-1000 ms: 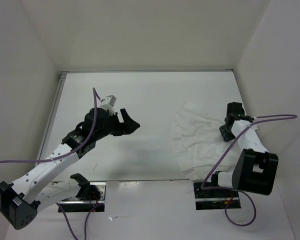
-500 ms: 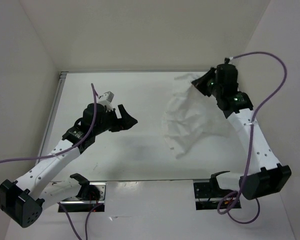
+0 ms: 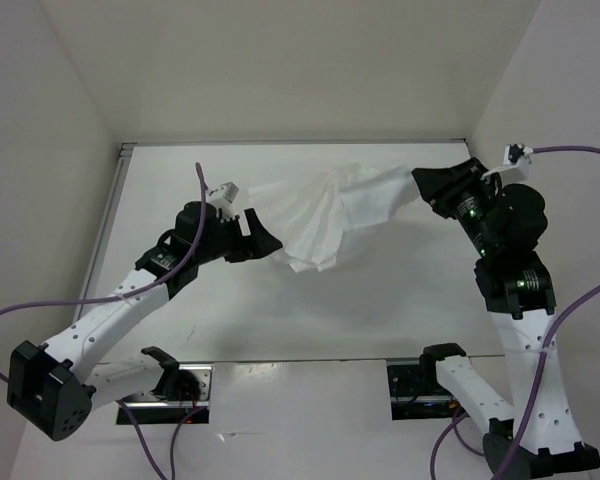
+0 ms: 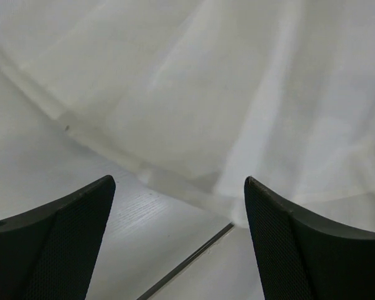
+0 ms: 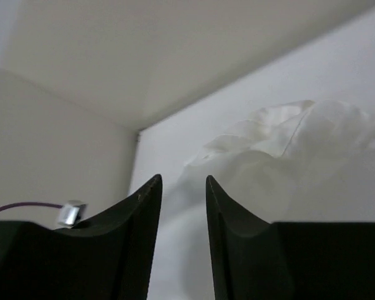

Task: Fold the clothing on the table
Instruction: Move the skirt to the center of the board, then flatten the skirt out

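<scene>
The white pleated clothing [image 3: 330, 210] is stretched in the air over the back middle of the table [image 3: 280, 320], from my right gripper [image 3: 425, 185] to a bunched end in front of my left gripper [image 3: 263, 240]. In the left wrist view the clothing [image 4: 237, 94] fills the space just ahead of my left gripper [image 4: 178, 179], whose jaws stand wide apart with nothing between them. In the right wrist view my right gripper [image 5: 182, 177] shows a narrow gap with nothing in it, and the clothing [image 5: 300, 144] is crumpled ahead and to the right.
White upright walls [image 3: 280, 80] close in the table at the back and on both sides. The arm bases [image 3: 170, 385] sit at the near edge. A purple cable [image 3: 570, 152] loops off the right wrist. A thin dark seam [image 4: 187, 265] crosses below the left jaws.
The right arm swung up and to the back, flinging the clothing leftward through the air toward the left gripper. Its jaws closed, then parted again. The left gripper barely moved.
</scene>
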Controlling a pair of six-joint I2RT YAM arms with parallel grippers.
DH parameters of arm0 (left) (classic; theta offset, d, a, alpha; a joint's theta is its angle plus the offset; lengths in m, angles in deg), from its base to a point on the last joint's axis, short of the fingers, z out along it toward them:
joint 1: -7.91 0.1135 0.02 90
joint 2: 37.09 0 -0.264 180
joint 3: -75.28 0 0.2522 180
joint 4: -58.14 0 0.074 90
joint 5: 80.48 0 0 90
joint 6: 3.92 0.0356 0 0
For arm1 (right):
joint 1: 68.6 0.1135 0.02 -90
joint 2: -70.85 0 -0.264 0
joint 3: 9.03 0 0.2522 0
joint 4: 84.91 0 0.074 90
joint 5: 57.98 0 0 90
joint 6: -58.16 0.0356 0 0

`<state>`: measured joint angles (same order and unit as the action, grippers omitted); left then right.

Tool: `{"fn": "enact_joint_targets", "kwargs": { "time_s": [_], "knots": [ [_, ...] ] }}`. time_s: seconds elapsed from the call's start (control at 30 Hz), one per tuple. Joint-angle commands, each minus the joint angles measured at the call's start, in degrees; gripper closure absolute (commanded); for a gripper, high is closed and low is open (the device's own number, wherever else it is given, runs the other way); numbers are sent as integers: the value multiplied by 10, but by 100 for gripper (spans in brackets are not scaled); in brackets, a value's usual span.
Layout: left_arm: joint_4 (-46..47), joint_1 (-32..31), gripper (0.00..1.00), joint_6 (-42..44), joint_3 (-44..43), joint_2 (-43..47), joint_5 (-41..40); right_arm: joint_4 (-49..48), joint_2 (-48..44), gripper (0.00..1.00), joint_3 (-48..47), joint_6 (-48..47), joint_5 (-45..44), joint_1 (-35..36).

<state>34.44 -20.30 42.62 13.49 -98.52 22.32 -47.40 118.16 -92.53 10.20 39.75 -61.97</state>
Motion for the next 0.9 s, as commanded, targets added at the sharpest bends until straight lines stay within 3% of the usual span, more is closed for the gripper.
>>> {"fn": "enact_joint_targets", "kwargs": {
  "time_s": [0.0, 0.1, 0.27, 0.43, 0.53, 0.77, 0.87],
  "knots": [
    [25, 6, 9, 9, -27, -4, 21, 186, -14, 60, 31, -1, -46, -24],
    [11, 6, 9, 9, -27, -4, 21, 269, -86, 45, 10, 36, -91, -24],
    [-14, 6, 11, 50, -82, -84, 21, 260, -90, 44, 14, 61, -133, -24],
    [-68, 6, 17, 175, -295, -268, 62, 188, 12, 46, 90, 68, -112, -24],
    [-76, 6, 17, 224, -418, -408, 69, 161, 70, 46, 109, 68, -144, -24],
    [-146, 6, 10, 359, -641, -603, 60, 155, 153, 46, 129, 59, -124, -29],
    [-133, 6, 10, 371, -656, -642, 66, 155, 140, 45, 135, 65, -124, -29]
  ]
}}
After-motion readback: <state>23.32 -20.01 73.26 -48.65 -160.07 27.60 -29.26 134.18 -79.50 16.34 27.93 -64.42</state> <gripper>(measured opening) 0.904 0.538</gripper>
